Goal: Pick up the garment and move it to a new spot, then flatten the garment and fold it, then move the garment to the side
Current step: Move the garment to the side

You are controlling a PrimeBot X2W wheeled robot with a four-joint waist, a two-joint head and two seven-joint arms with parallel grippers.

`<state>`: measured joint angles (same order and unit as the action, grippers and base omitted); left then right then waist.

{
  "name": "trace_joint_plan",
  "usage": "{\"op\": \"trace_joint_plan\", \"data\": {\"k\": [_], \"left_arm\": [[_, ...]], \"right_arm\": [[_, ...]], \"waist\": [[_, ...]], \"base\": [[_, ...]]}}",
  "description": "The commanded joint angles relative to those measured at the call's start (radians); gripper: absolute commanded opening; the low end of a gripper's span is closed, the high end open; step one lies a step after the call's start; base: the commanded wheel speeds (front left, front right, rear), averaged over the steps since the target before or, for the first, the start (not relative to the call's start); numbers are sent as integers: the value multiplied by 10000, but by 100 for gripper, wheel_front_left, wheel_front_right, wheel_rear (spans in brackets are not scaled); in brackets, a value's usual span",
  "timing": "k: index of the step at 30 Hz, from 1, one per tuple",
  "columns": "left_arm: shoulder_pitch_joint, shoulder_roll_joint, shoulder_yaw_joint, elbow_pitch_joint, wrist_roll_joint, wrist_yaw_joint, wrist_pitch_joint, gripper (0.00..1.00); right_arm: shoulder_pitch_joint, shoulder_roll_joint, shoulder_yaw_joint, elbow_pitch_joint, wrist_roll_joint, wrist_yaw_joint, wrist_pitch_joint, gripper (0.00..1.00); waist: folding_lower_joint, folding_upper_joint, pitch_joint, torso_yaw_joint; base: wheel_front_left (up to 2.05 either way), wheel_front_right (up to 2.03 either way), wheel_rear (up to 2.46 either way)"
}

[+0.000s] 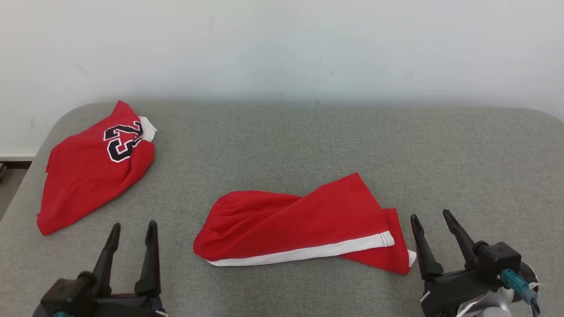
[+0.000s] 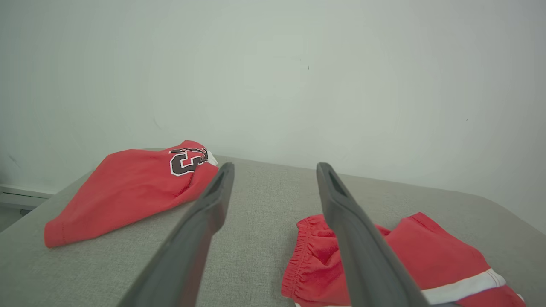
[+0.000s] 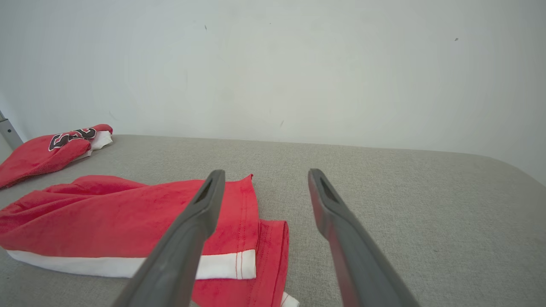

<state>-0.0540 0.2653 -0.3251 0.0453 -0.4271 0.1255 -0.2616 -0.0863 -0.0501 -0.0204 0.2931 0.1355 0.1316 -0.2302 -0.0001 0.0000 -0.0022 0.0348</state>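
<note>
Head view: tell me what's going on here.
A two-armed robot faces a grey table with two red garments on it. Red shorts with a white stripe lie rumpled in the middle, and a numbered jersey lies at the far left. The left tool and right tool are open near the front edge, either side of the shorts, holding nothing. No pick-up has begun yet.

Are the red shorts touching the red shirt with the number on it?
Apart. The head view shows a wide stretch of bare gray surface between the red shorts and the numbered red shirt.
</note>
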Motion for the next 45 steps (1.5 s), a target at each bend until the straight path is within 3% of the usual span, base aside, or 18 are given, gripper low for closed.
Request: {"op": "trace_joint_plan", "data": {"k": [1,5,9,17,25,39,45], "left_arm": [[340,-208,332,-76,246,20,-48,100],[582,-589,871,-311,583,-75,-49,100],[1002,-993,1389,-506,938,-474,-48,100],[1514,-1310,1763,49,1439,-1457,-49,100],[1396,-1595,2008,269,1885,-1873,-49,100],[1155,-1875,2075,542,2235,-2211,-50,100],[1027,-1934,2043,606,2356,-2302,-50,100]], "right_arm": [[164,-16,8,-58,218,-17,-155,100],[294,-17,29,-74,226,-17,-263,100],[452,-18,-81,-115,160,-17,-299,100],[717,-17,-338,-254,-63,-17,-356,100],[608,-18,-218,-135,-111,-17,-266,100],[-497,-21,-63,755,-192,-17,2587,100],[-1218,-22,195,1496,43,-17,3276,100]], "waist": [[1,0,-8,-38],[1,0,-5,-62],[1,0,-17,-53],[1,0,-22,-86],[1,0,58,-91],[1,0,265,34],[1,0,431,179]], "base": [[0,0,0],[0,0,0],[0,0,0],[0,0,0],[0,0,0],[0,0,0],[0,0,0]]}}
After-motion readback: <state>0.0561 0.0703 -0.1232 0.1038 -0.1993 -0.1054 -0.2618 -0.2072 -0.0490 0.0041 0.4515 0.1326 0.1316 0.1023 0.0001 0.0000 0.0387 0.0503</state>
